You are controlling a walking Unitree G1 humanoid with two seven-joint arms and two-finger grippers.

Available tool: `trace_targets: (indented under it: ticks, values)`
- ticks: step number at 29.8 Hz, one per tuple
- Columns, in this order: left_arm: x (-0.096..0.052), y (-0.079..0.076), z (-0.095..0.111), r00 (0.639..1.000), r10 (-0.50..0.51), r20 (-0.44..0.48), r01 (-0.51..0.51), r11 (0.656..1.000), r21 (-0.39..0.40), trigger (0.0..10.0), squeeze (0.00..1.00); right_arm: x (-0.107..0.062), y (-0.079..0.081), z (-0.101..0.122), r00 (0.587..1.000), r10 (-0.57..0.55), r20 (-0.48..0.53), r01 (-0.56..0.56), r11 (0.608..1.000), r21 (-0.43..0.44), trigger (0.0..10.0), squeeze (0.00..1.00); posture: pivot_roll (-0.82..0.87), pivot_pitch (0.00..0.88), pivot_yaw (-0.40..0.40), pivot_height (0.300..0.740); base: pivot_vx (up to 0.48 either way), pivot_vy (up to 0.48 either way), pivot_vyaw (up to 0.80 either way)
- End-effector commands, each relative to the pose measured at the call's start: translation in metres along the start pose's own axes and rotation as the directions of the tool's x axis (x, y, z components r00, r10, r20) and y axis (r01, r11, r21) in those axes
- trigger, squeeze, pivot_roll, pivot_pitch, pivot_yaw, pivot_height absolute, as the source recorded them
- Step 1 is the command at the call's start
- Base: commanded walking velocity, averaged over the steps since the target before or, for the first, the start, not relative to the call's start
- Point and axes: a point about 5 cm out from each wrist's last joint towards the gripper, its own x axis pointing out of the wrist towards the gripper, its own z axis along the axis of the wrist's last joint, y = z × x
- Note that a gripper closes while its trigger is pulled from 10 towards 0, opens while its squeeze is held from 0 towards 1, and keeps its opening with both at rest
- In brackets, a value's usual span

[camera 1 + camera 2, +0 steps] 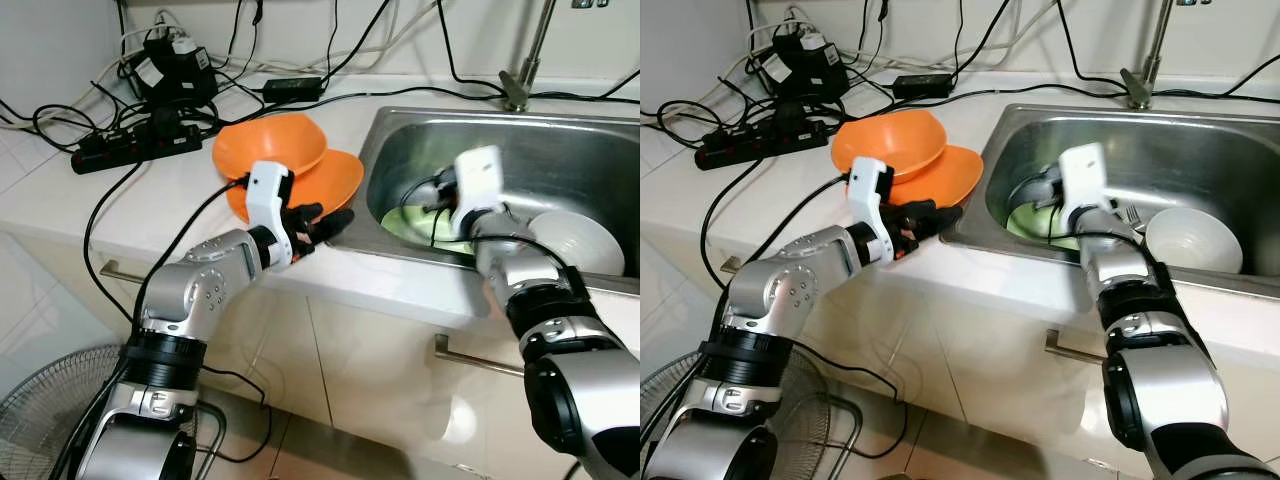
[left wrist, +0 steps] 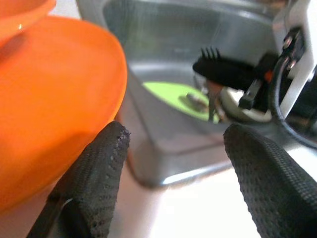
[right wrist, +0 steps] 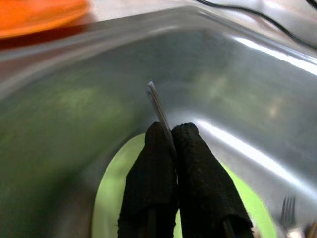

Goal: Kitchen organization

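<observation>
Left eye view, landmark: a stainless steel sink (image 1: 560, 150) set into a pale countertop (image 1: 170, 200), with a metal tap (image 1: 520, 80) at its back rim.
Right gripper (image 3: 171, 144): reaches down inside the sink over a lime green plate (image 1: 410, 222) lying on the sink's floor. Its two black fingers are pressed together, pinching a thin silver fork whose tines stick up past the fingertips.
Left gripper (image 2: 173, 144): sits on the counter at the sink's left front corner. Its fingers are spread wide with nothing between them, one fingertip (image 2: 106, 148) just beside the lower orange plate.
Orange bowl and plate: an orange plastic bowl (image 1: 290, 160) stacked on an orange plate on the counter just left of the sink, the upper one tilted.
White bowl: a round white bowl (image 1: 580, 240) rests inside the sink, right of the green plate.
Fork: another metal fork (image 3: 288, 206) lies in the sink near the plate's edge.
Counter beyond the orange bowl and plate: a black power strip (image 1: 140, 148) and a tangle of black cables (image 1: 180, 70), left of the sink by the wall.
Below the counter: white cabinet fronts with metal handles (image 1: 480, 358), and a floor fan (image 1: 50, 400) far left of the sink.
</observation>
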Motion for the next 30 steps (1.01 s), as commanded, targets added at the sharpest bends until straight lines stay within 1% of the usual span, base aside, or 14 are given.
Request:
trace_targets:
  ticks: [1, 5, 6, 8, 9, 10, 11, 12, 13, 14, 24, 26, 29, 30]
  values:
    - [-0.002, 0.0, -0.002, 1.0, 0.0, -0.031, 0.001, 0.999, 0.035, 10.0, 1.0, 0.001, 0.0, 0.002, 0.999, 0.038, -0.012, -0.039, 0.993, -0.109, 0.0, 0.0, -0.05, 0.0, 0.126, 0.74, 0.0, 0.0, 0.0]
    - [-0.003, -0.002, -0.003, 0.999, -0.018, -0.044, 0.02, 0.999, 0.048, 10.0, 1.0, 0.001, 0.0, 0.0, 0.996, 0.073, -0.052, -0.081, 0.978, -0.191, 0.0, 0.0, -0.04, 0.0, 0.128, 0.74, 0.0, 0.0, 0.0]
    - [-0.004, -0.003, -0.004, 0.998, -0.026, -0.054, 0.029, 0.998, 0.06, 10.0, 1.0, 0.001, -0.001, -0.001, 0.994, 0.086, -0.069, -0.1, 0.966, -0.238, 0.0, 0.0, -0.04, 0.0, 0.128, 0.74, 0.0, 0.0, 0.0]
    - [-0.005, -0.004, -0.005, 0.997, -0.035, -0.065, 0.04, 0.997, 0.071, 10.0, 1.0, 0.001, -0.001, 0.0, 0.992, 0.097, -0.082, -0.115, 0.96, -0.255, 0.0, 0.0, -0.04, 0.0, 0.129, 0.74, 0.0, 0.0, 0.0]
    - [-0.005, -0.004, -0.005, 0.997, -0.038, -0.067, 0.043, 0.996, 0.073, 10.0, 1.0, 0.001, -0.001, 0.0, 0.991, 0.101, -0.088, -0.121, 0.96, -0.253, 0.7, 0.0, -0.04, 0.0, 0.129, 0.74, 0.0, 0.0, 0.0]
    - [-0.005, -0.004, -0.005, 0.997, -0.04, -0.068, 0.045, 0.996, 0.075, 10.0, 1.0, 0.002, -0.001, 0.001, 0.99, 0.105, -0.091, -0.125, 0.96, -0.252, 0.7, 0.0, -0.04, 0.0, 0.129, 0.74, 0.0, 0.0, 0.0]
    - [-0.005, -0.004, -0.005, 0.997, -0.04, -0.069, 0.045, 0.996, 0.076, 10.0, 1.0, 0.002, -0.001, 0.001, 0.99, 0.107, -0.093, -0.127, 0.959, -0.252, 10.0, 0.54, -0.03, 0.0, 0.131, 0.74, 0.0, 0.0, 0.0]
    - [-0.005, -0.004, -0.005, 0.997, -0.04, -0.071, 0.046, 0.996, 0.079, 10.0, 1.0, 0.002, -0.001, 0.002, 0.99, 0.106, -0.096, -0.127, 0.957, -0.261, 10.0, 0.54, -0.03, 0.0, 0.131, 0.74, 0.0, 0.0, 0.0]
    - [-0.005, -0.004, -0.005, 0.996, -0.043, -0.075, 0.049, 0.995, 0.085, 10.0, 1.0, 0.002, -0.001, 0.002, 0.99, 0.104, -0.096, -0.127, 0.953, -0.276, 10.0, 0.92, -0.03, 0.0, 0.132, 0.74, 0.0, 0.0, 0.0]
    - [-0.006, -0.004, -0.005, 0.996, -0.045, -0.079, 0.052, 0.995, 0.088, 10.0, 1.0, 0.002, -0.001, 0.003, 0.99, 0.104, -0.096, -0.127, 0.95, -0.285, 10.0, 1.0, -0.03, 0.0, 0.132, 0.74, 0.0, 0.0, 0.0]
    - [-0.008, -0.003, -0.007, 0.994, -0.047, -0.094, 0.056, 0.994, 0.094, 10.0, 1.0, 0.005, 0.007, 0.01, 0.986, 0.146, -0.078, -0.162, 0.943, -0.289, 10.0, 1.0, -0.03, 0.0, 0.135, 0.74, 0.0, 0.0, 0.0]
    - [-0.008, -0.002, -0.006, 0.995, -0.037, -0.09, 0.046, 0.993, 0.104, 10.0, 1.0, 0.006, 0.007, 0.013, 0.988, 0.144, -0.059, -0.155, 0.95, -0.272, 10.0, 1.0, -0.03, 0.0, 0.134, 0.74, 0.0, 0.0, 0.0]
    - [-0.007, 0.004, 0.003, 1.0, 0.022, -0.018, -0.019, 0.993, 0.114, 10.0, 1.0, 0.008, 0.004, 0.03, 0.993, 0.108, 0.045, -0.098, 0.978, -0.186, 10.0, 1.0, -0.03, 0.0, 0.134, 0.74, 0.0, 0.0, 0.0]
    - [-0.006, 0.008, 0.009, 0.998, 0.061, 0.022, -0.063, 0.99, 0.123, 10.0, 1.0, 0.008, 0.003, 0.036, 0.991, 0.101, 0.084, -0.087, 0.984, -0.155, 10.0, 1.0, -0.03, 0.0, 0.133, 0.74, 0.0, 0.0, 0.0]
